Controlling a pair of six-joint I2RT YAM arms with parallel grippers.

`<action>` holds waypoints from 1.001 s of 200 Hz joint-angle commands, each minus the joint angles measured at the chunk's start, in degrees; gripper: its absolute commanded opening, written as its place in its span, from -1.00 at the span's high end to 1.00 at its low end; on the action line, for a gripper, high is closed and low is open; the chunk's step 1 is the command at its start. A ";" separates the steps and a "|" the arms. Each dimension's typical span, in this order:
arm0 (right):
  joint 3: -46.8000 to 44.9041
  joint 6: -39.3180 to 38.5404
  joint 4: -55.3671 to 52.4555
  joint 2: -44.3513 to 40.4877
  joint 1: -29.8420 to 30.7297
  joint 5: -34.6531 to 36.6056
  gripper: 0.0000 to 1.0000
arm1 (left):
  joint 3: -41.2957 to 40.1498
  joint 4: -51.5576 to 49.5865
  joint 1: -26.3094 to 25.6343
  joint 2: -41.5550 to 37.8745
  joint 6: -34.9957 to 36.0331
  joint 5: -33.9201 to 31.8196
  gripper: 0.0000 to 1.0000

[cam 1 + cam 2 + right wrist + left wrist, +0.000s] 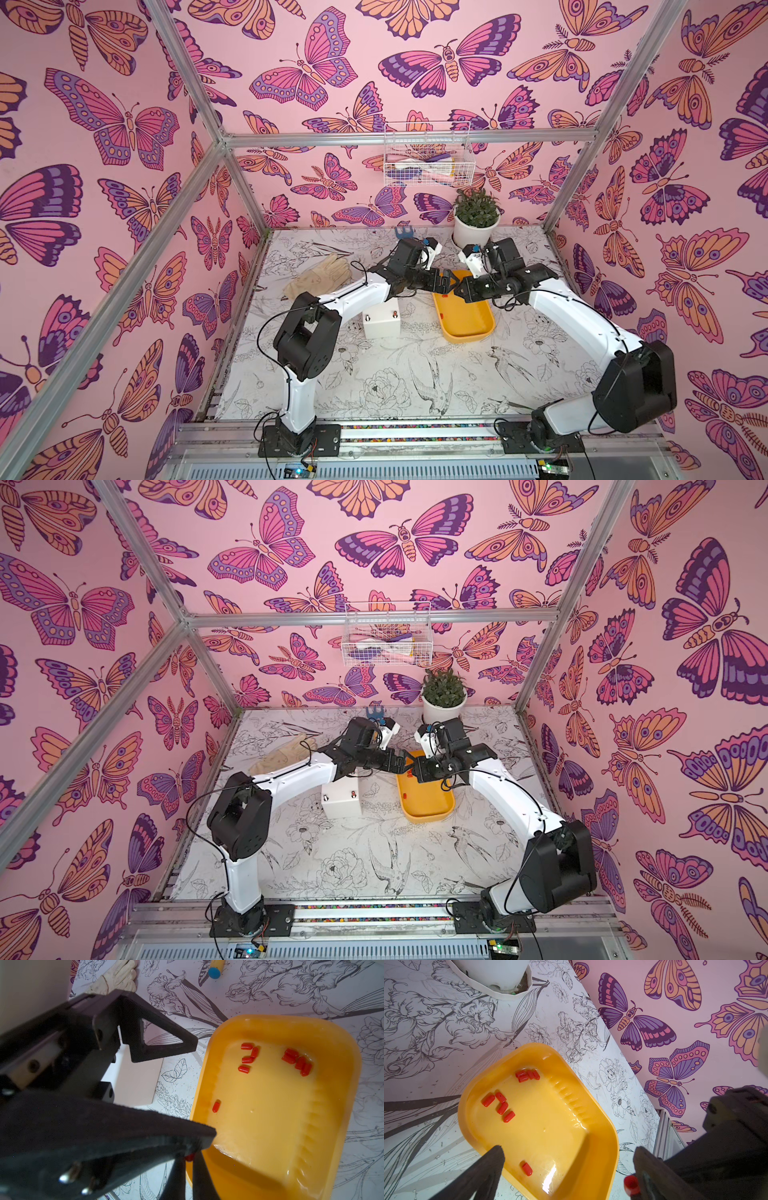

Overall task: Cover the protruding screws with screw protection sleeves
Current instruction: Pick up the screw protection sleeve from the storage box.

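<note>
Top view: the left end effector [452, 284] and right end effector [459, 289] were tip to tip above the far end of the yellow tray [465, 322]. Left wrist: the left jaws gaped wide over screw protection sleeves [502, 1108] in the tray. Right wrist: the right jaws pinched one red sleeve [189, 1157].

Robot lab booth, aluminium frame [311, 139], butterfly-papered walls [104, 124]

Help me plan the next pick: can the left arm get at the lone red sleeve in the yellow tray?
Probably yes. The left gripper hangs over the yellow tray, jaws open, with the lone sleeve uncovered below; the right gripper crowds one side.
</note>
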 commanded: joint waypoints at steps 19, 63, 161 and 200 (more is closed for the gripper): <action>-0.39 0.23 0.43 -1.92 -0.41 0.45 0.80 | -0.64 0.20 -0.21 1.26 0.30 0.16 -0.97; -0.48 0.22 0.51 -2.09 -0.41 0.62 0.80 | -0.82 0.25 -0.21 1.39 0.30 -0.05 -0.97; -0.48 0.21 0.68 -2.18 -0.50 0.93 0.80 | -0.90 0.21 -0.23 1.48 0.30 0.00 -0.96; -0.50 0.20 0.67 -2.36 -0.45 1.03 0.80 | -0.90 0.23 -0.24 1.66 0.30 -0.06 -0.96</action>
